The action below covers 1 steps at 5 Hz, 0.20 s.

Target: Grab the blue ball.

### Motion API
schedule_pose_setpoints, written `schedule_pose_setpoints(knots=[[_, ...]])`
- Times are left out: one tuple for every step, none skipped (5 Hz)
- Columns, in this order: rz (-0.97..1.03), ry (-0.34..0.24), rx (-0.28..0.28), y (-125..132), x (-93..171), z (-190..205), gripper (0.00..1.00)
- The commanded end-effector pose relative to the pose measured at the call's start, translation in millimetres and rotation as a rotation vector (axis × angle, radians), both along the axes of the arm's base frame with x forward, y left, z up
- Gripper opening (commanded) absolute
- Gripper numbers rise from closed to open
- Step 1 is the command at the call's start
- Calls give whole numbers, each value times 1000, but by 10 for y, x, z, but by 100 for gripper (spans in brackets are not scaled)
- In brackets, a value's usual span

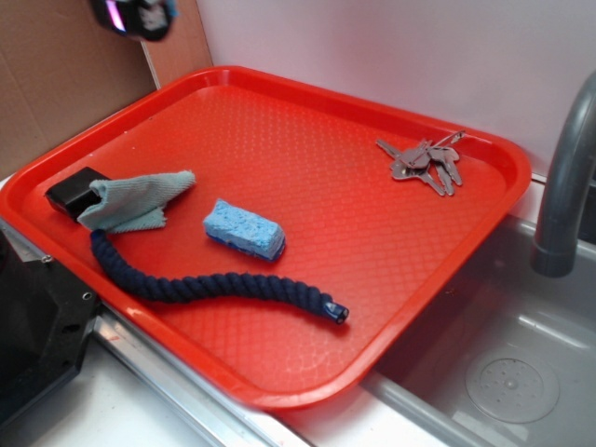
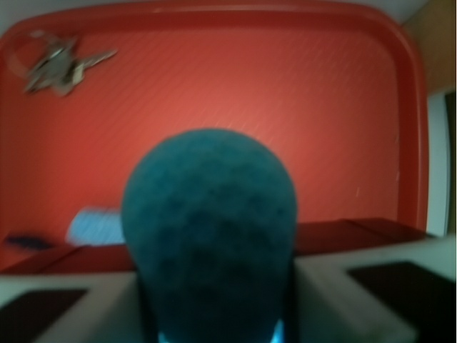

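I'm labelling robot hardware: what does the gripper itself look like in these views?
In the wrist view the gripper shows pale grey jaws with dark rectangular patches. In the exterior view only a blurred dark piece with purple and blue glints shows at the top edge. No cables or markings visible.

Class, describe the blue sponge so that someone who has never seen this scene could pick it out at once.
Find the big red plastic tray beside the grey sink. Near its middle, just above the dark navy twisted rope, lies the light blue rectangular sponge block. It is the only pale blue brick shape; the grey-green cloth beside it is flat and crumpled.
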<state>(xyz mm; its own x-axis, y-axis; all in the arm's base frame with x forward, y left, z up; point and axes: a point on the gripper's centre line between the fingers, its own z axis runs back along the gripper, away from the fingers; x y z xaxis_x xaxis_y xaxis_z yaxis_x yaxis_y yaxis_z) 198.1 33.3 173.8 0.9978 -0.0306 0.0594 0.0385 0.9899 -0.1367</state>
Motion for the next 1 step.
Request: schedule_pose_setpoints(knots=[[-18,-167,62,-53,-76,280,0]])
